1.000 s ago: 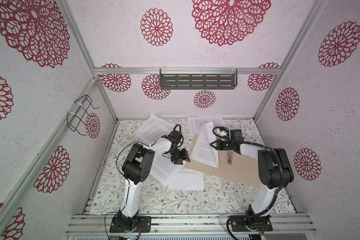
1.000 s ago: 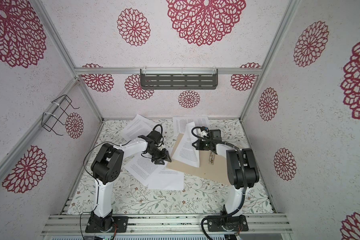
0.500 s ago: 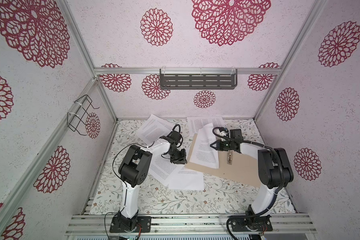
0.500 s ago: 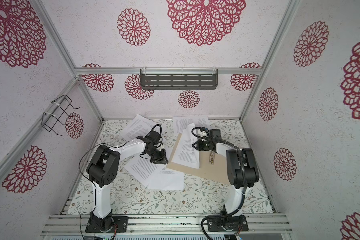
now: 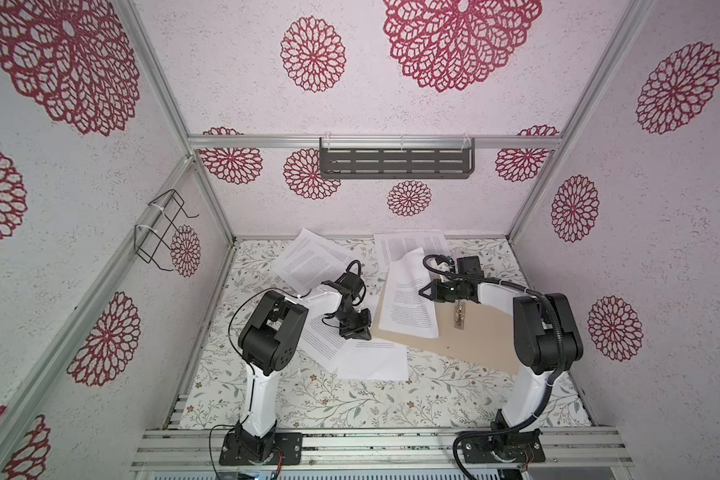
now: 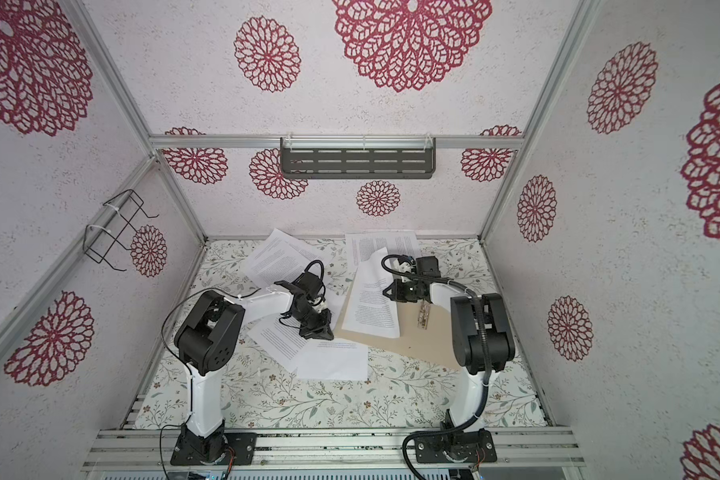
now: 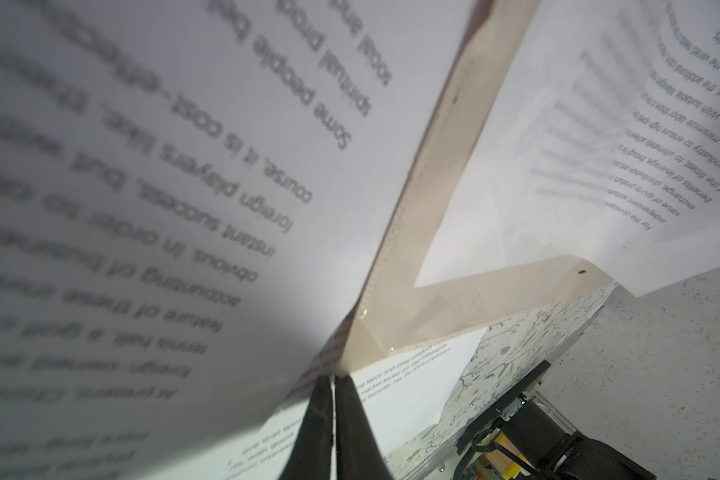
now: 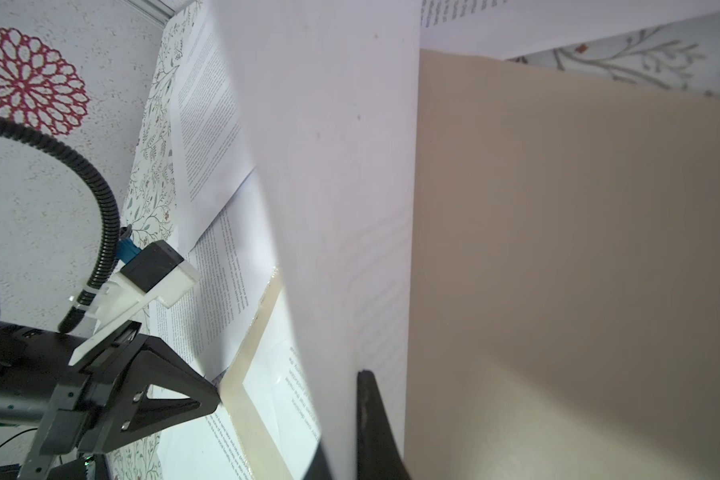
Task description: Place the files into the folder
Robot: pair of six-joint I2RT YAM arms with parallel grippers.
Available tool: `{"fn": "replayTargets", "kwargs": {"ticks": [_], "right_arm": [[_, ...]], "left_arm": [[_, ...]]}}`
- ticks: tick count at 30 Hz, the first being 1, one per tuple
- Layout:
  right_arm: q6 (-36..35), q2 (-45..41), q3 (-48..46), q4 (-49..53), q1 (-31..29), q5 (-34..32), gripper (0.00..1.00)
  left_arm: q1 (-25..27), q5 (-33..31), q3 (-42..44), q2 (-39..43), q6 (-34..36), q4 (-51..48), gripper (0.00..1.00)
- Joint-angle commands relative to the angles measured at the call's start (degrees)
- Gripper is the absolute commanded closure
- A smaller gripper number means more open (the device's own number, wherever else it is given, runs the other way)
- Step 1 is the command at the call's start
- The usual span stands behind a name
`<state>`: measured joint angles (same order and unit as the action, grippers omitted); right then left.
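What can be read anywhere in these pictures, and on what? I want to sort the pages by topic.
Near sheet, seen upside down: "Some people"
"foreign players"
"instant success. In order"
"At present, China"
Curled sheet on the folder: "benefits of leverage"
"For the develop", cut off at the edge
Other sheets: the print is too small to read in both top views and in the right wrist view.

Both top views hang high over the 6 o'clock edge of the floral-patterned tabletop (image 5: pixel 350 399), looking steeply down toward 12 o'clock, and share nearly everything. The left wrist camera skims near the tan card folder (image 7: pixel 424 208), facing 4 o'clock. The right wrist camera, close against a lifted white printed paper sheet (image 8: pixel 341 166), faces 9 o'clock; both share the folder's corner.
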<state>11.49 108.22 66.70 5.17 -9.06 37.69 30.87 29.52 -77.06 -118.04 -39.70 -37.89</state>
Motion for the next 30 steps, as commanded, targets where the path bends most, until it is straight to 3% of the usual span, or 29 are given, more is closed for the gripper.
{"fn": "replayTargets", "kwargs": {"ticks": [1,8,23,30], "right_arm": [[1.8,0.2,-0.8,-1.3,-0.4,0.3,1.00],[5.8,-2.9,-5.9,-4.2,-0.5,-6.8,1.00],[8.8,-4.9,-10.0,-8.0,-2.3,-9.0,1.00],[8.8,-8.8,-11.9,-4.1,-2.4,-14.6,0.84]], "left_arm": [[0.4,0.1,-0.4,0.5,-0.3,1.8,0.90],[0.4,-0.1,0.5,0.1,0.1,2.2,0.90],[0.5,0.2,2.0,0.3,0.2,3.2,0.91],[0.5,-0.2,2.5,0.2,0.2,3.2,0.91]]}}
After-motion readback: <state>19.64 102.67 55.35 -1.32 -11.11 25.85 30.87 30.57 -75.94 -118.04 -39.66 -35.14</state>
